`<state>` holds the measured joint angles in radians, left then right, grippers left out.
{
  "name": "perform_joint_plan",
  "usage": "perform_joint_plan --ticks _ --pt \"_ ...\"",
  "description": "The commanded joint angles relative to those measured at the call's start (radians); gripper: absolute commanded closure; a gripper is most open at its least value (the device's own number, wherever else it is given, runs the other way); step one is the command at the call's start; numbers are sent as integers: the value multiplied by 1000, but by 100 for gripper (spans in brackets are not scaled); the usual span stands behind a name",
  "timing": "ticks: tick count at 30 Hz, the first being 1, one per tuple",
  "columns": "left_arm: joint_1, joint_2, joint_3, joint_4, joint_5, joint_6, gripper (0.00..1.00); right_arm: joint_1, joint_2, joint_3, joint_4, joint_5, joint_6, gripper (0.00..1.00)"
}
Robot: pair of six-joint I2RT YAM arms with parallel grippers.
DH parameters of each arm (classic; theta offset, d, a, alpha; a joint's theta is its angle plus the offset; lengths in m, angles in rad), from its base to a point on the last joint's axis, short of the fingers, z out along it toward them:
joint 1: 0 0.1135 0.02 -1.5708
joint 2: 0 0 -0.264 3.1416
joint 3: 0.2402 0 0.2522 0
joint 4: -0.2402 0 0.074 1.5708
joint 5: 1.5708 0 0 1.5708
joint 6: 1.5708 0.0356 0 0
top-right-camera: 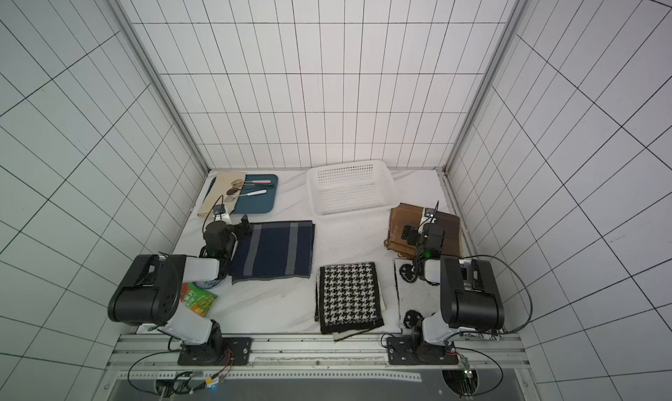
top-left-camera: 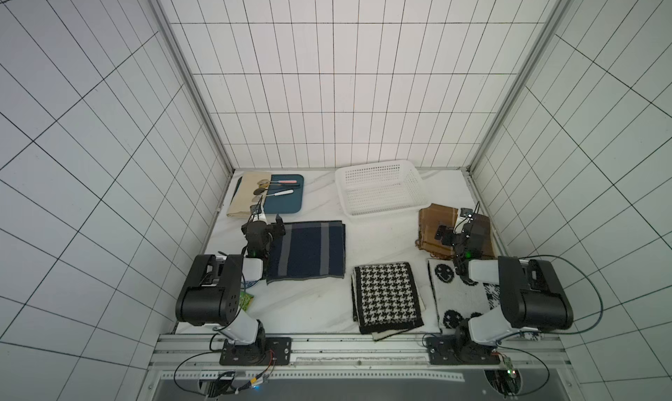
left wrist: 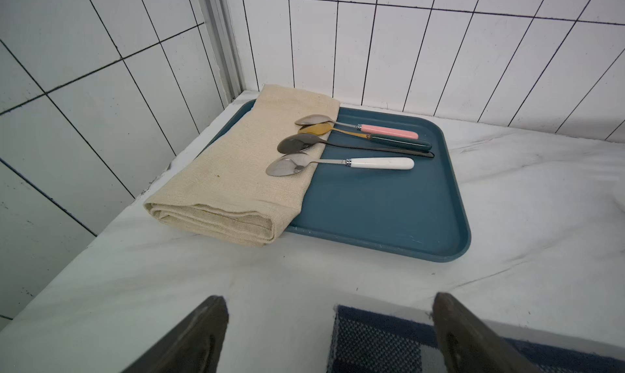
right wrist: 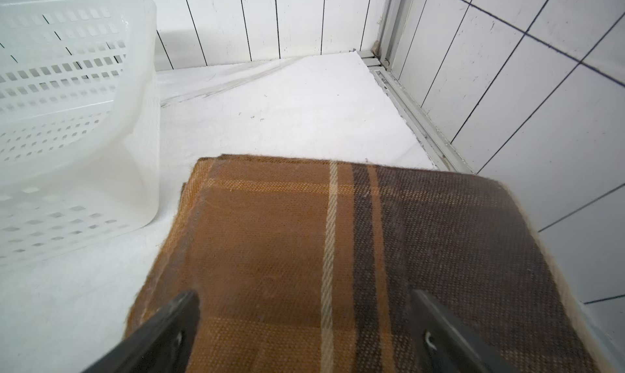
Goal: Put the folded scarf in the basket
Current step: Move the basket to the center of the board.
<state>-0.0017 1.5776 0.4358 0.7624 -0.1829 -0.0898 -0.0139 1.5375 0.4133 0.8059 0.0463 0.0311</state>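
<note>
the left hand (top-left-camera: 270,222) hangs wide open and holds nothing, at the far left corner of a folded navy striped scarf (top-left-camera: 309,250). behind it a teal tray (top-left-camera: 291,203) carries spoons (left wrist: 382,164). a folded houndstooth scarf (top-left-camera: 387,295) lies mid-bench (top-left-camera: 320,301) at the near edge. the basket (top-left-camera: 374,164) sits empty at the back, right of centre. near its right end a folded brown plaid scarf (top-left-camera: 431,228) lies under the right hand (right wrist: 304,297), which is also wide open and empty. a smiley-patterned scarf (top-left-camera: 454,293) lies nearer, partly under the right arm.

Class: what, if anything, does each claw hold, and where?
Nothing: left claw open over a corner of the blue scarf, right claw open over the brown scarf.
</note>
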Motion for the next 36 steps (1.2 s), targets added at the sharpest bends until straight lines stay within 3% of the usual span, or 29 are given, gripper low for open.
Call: perform_joint_plan --ticks 1,22,27,29,30,31,33,36 --pt "2 -16 16 2 7 -7 2 -6 3 22 -1 -20 -6 1" --pt "8 -24 6 24 18 0 3 -6 3 24 -4 -22 -5 1" --pt "-89 -145 37 -103 -157 65 2 -6 -35 22 -22 23 14 1" --pt "-165 -202 96 -244 -231 85 3 -6 -111 48 -137 36 11 0" --pt "-201 -232 134 -317 -273 37 2 -3 -150 87 -231 36 10 1" --pt "-223 -259 165 -371 -260 5 2 -2 -169 119 -297 25 4 2" --pt "-263 -298 217 -445 -122 -45 3 0 -189 178 -357 -1 44 5" --pt "-330 -264 243 -362 39 -123 3 -1 -155 260 -388 -104 108 9"
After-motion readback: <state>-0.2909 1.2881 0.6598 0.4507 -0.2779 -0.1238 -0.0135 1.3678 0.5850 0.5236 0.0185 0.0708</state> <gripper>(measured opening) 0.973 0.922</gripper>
